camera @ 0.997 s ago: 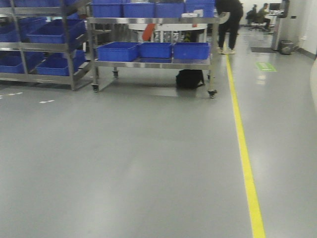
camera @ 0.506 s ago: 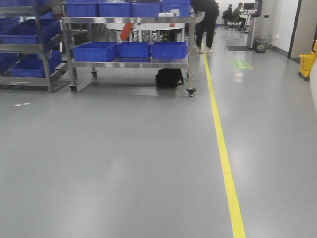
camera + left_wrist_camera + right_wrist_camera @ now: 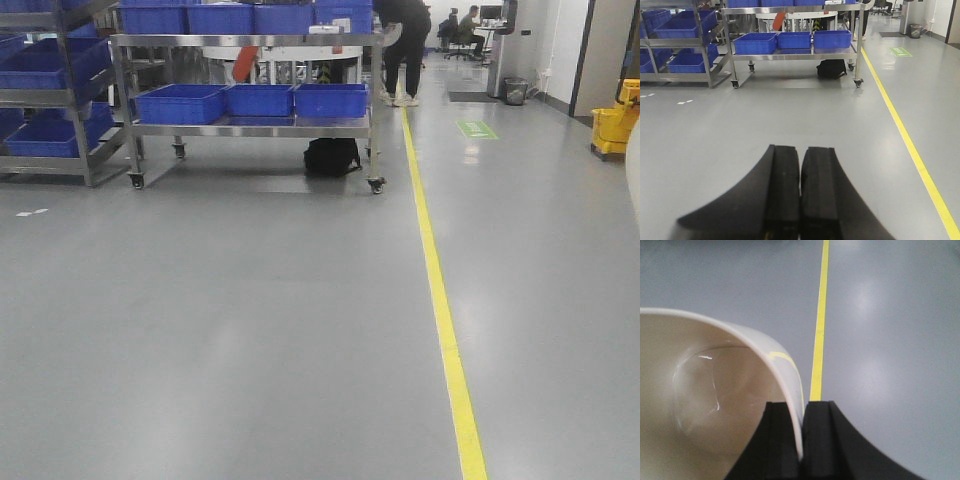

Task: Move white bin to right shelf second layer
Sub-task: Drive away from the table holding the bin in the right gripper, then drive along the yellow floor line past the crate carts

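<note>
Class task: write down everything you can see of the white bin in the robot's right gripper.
The white bin is a cream-white tub of smooth, glossy plastic with a thin curved rim and plain wall. Only part shows, in the right wrist view; its inside looks empty, the rounded bottom catching light. A faint yellow streak on the wall may be the yellow floor line showing through. The right gripper is shut on the wall, one finger inside, one outside, holding it above the grey floor.
</note>
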